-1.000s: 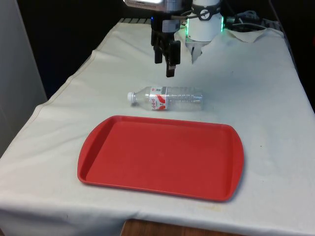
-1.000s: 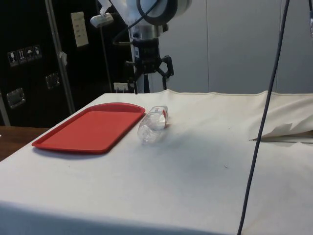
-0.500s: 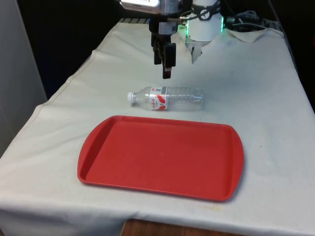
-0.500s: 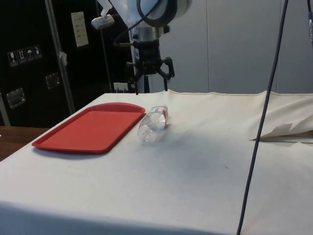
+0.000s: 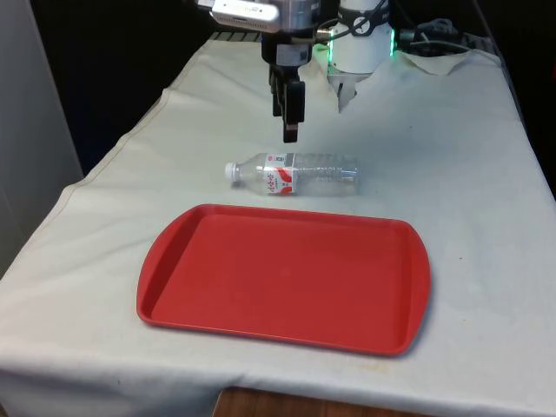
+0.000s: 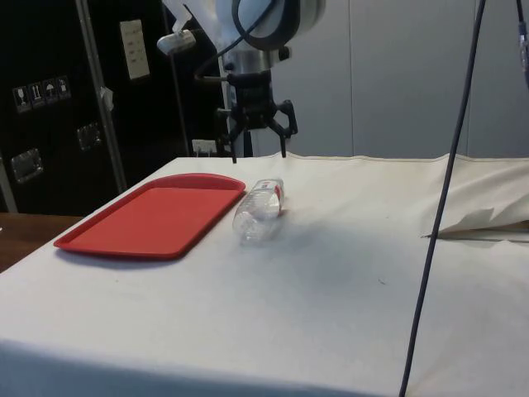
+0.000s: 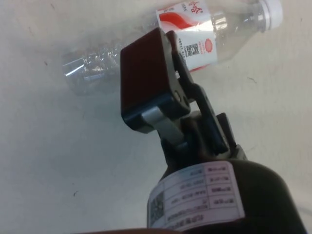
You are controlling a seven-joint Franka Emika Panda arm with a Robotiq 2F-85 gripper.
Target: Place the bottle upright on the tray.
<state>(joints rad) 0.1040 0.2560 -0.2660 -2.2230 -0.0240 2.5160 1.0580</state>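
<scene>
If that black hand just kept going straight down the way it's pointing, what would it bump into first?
Most likely the clear bottle lying on its side on the white cloth. The open hand hangs above it, pointing down. Depth is uncertain, so it may reach the cloth just behind the bottle instead.

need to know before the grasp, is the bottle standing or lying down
Lying down. The bottle rests on its side on the white cloth beside the red tray, white cap toward the front view's left.

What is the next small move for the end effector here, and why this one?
Probably a short descent straight toward the water bottle. The end effector hangs open above it and holds nothing. The bottle lies on its side on the white cloth, cap toward the front view's left, just beyond the empty red tray. It must be grasped before it can be stood upright there.
</scene>
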